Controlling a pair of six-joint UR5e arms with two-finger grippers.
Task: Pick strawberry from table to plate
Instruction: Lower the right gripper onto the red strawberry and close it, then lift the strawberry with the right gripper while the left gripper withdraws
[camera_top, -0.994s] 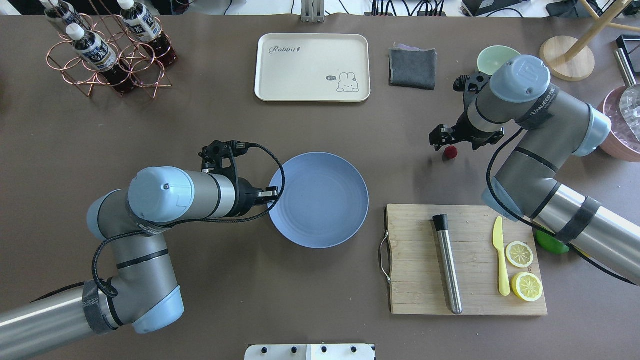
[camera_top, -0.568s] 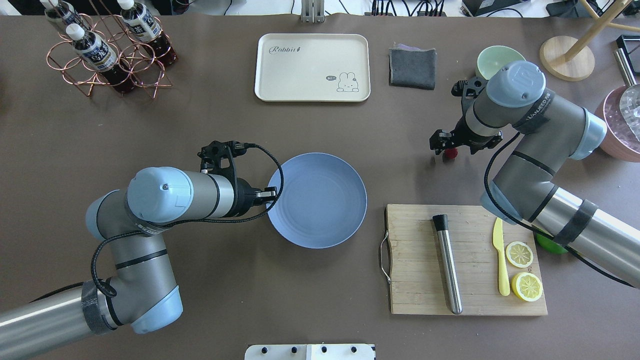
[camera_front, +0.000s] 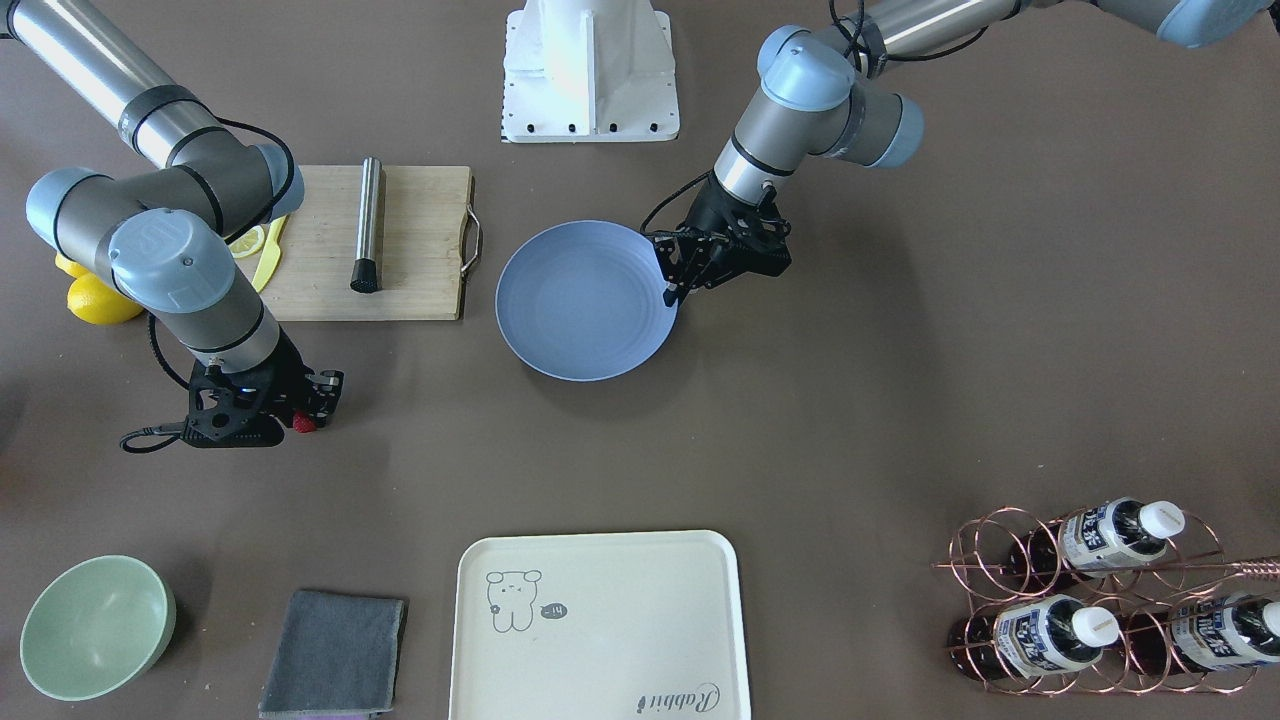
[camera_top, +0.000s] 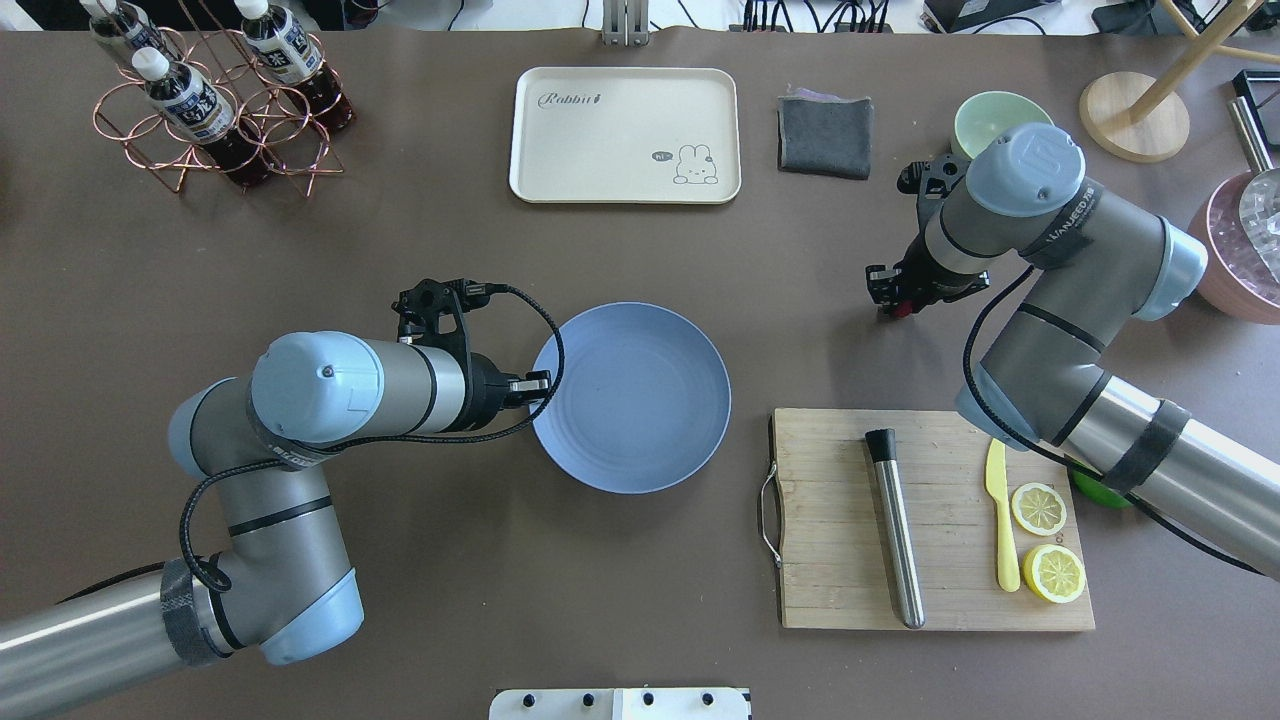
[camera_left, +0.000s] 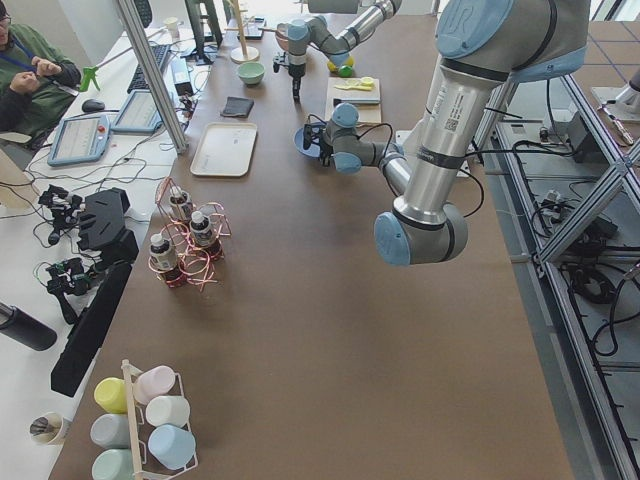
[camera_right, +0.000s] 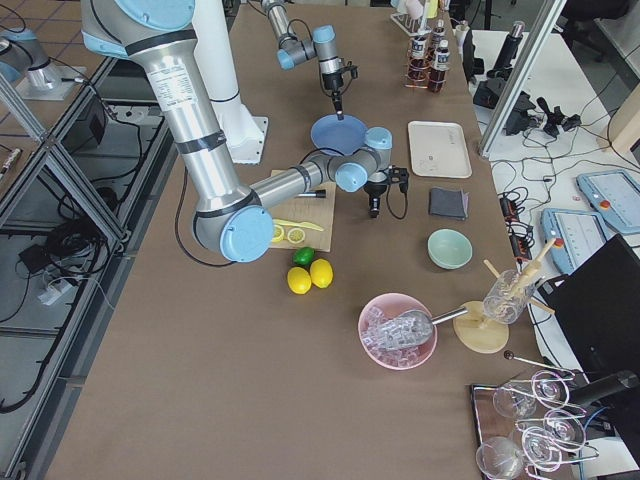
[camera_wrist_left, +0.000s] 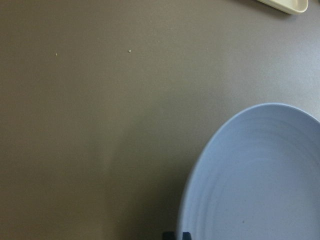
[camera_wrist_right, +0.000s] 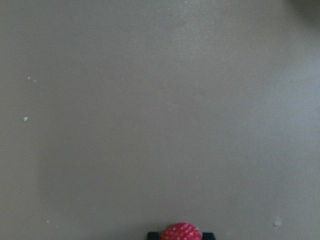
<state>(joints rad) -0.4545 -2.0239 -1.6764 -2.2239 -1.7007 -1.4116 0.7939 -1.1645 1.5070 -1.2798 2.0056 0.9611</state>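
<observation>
The small red strawberry (camera_wrist_right: 181, 233) lies on the grey-brown table (camera_top: 400, 250) at the right, and only a sliver of the strawberry (camera_top: 905, 309) shows under the wrist. My right gripper (camera_top: 897, 300) is down over it, shut on the strawberry (camera_front: 303, 424), with a fingertip at each side. The light-blue plate (camera_top: 650, 400) sits mid-table with nothing on it. My left gripper (camera_top: 540, 385) is shut on the plate's (camera_wrist_left: 260, 180) left rim.
A wooden cutting board (camera_top: 830, 560) at the front right carries a steel muddler (camera_top: 895, 530), a yellow knife and two lemon slices. A cream tray (camera_top: 625, 135), grey cloth (camera_top: 825, 135), green bowl (camera_top: 985, 115) and bottle rack (camera_top: 210, 95) line the far side.
My right gripper has come down around the strawberry and closed on it, hiding most of it from above. The left arm has drawn the plate slightly to the left.
</observation>
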